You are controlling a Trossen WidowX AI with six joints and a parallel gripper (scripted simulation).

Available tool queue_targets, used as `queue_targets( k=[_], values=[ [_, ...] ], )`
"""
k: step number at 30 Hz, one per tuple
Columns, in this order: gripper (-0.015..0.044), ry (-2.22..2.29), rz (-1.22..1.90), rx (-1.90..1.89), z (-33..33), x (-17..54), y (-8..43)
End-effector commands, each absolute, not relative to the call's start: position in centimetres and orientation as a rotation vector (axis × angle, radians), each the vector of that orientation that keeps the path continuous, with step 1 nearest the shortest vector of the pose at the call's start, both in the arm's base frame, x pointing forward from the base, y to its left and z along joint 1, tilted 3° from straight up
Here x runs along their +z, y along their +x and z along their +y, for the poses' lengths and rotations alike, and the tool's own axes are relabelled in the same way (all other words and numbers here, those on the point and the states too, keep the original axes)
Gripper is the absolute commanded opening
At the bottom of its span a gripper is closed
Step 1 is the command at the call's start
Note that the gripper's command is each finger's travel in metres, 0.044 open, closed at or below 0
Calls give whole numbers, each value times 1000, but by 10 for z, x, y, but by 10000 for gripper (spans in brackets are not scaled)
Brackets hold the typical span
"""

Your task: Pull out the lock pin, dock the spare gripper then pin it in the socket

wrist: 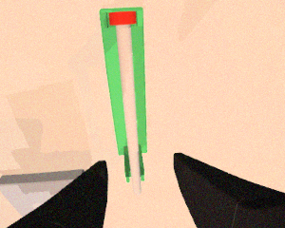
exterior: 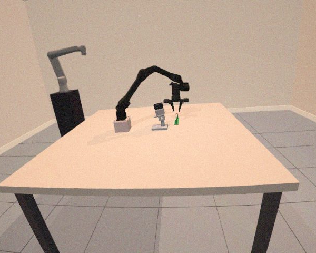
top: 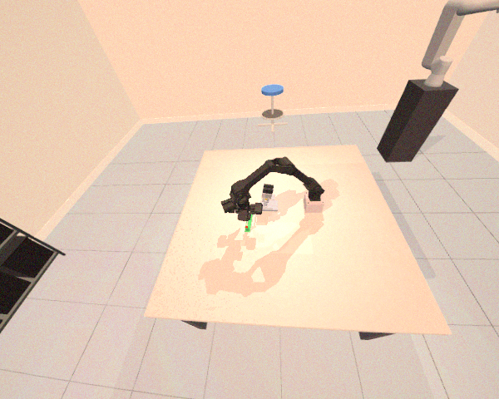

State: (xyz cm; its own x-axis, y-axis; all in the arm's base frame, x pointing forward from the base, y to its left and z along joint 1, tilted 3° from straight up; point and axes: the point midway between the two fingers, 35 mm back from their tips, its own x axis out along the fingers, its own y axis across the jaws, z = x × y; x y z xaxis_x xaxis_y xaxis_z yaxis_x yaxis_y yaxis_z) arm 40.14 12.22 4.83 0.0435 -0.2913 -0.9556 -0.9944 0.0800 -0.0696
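My gripper [exterior: 176, 111] [wrist: 141, 163] points down, partly open and empty, above the near end of the green holder [top: 249, 224] [exterior: 176, 123] [wrist: 140, 71]. The pin, with a red head [top: 246, 227] [wrist: 123, 18] and a long pale shaft [wrist: 128, 90], lies along the holder. Its free end shows between and beyond the fingertips in the wrist view, below them in height. The grey mount's base [top: 272, 205] [exterior: 159, 127] [wrist: 19, 194] stands beside the holder. A tilted grey and black block [top: 267, 189] [exterior: 159, 110], seemingly the spare gripper, sits on the mount's post. The socket's inside is hidden.
The arm's own pinkish base block [top: 313, 204] [exterior: 121, 126] stands on the table [top: 348, 274] [exterior: 163, 160], on the mount's other side from the holder. The arm arches high over the mount. A blue stool [top: 272, 90] and a second arm on a dark pedestal [top: 412, 124] [exterior: 68, 108] stand off the table.
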Motion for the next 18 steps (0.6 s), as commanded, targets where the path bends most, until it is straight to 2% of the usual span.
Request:
queue_targets(
  k=[1,18],
  values=[
    [180,-1376,1413,953,122,34,401],
    [180,-1376,1413,953,121,8,402]
  ],
)
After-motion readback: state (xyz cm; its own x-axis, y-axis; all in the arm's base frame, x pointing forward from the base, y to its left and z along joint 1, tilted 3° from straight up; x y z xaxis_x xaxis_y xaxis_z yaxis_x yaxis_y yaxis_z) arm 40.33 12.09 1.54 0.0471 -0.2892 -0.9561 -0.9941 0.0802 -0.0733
